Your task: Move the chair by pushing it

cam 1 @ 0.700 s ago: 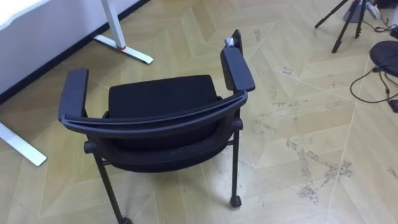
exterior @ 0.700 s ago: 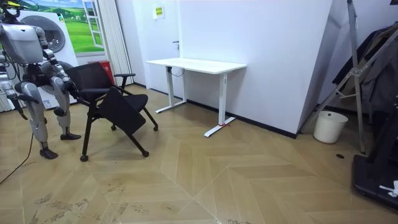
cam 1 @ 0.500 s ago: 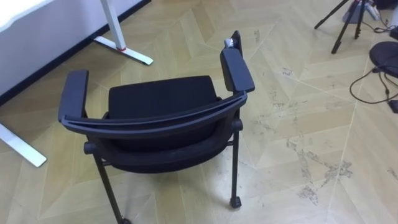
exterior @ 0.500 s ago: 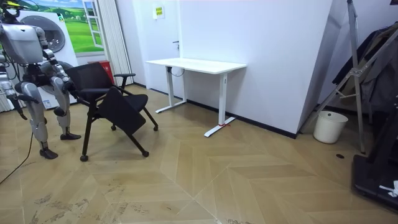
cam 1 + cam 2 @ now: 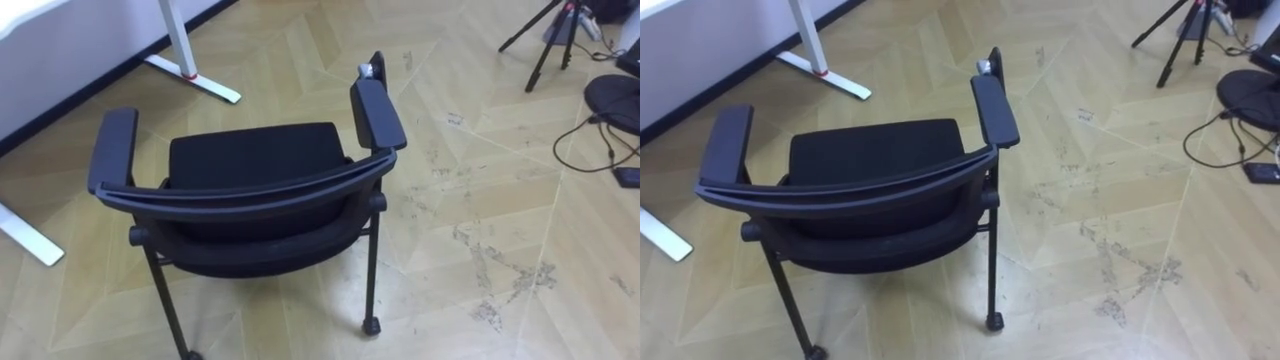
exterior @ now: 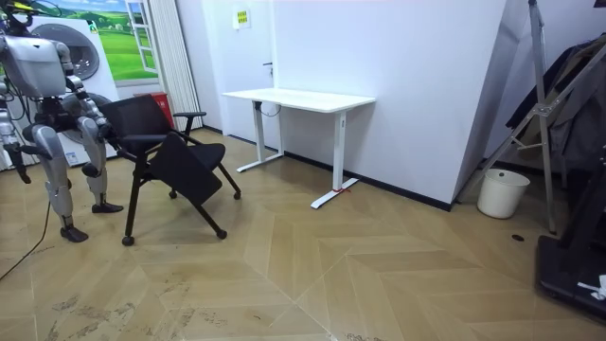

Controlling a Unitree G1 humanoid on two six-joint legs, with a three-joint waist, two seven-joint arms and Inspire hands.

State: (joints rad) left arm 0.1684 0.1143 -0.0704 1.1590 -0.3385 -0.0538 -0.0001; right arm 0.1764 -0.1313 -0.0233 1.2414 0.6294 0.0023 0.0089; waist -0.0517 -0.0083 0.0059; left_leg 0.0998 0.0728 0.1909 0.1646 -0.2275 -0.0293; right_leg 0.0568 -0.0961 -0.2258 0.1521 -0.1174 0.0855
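Task's thing: the black chair (image 5: 255, 165), with two armrests, stands on the wood floor (image 5: 480, 150). It is a little way out from the white worktop (image 6: 298, 98), on the room view's left of it and clear of its legs.
Facing: the seat front points roughly toward the worktop's foot (image 5: 195, 80). The backrest is the side farthest from the worktop.
Robot: it stands upright just behind the chair, on the side away from the worktop, looking down over the backrest.
Left hand: the left hand (image 6: 104, 135) is held forward, close to the backrest. It is open, but too small in the room view for me to tell whether it touches.
Right hand: the right hand (image 6: 15, 163) hangs low on the robot's far side from the worktop, well apart from the chair. It is open too.
Contact: from above, the backrest's top rail and both armrests lie bare, so I judge that no push bears on the chair at this moment.
Done: the approach, as I read it, since the robot is lined up behind the backrest.
Left: nearly all of it. The hands have to be laid on the backrest and the chair rolled on its castors (image 5: 371, 326), probably in toward the worktop, though the task names no place.
Risk: the worktop's foot lies ahead of the chair and could catch a leg.
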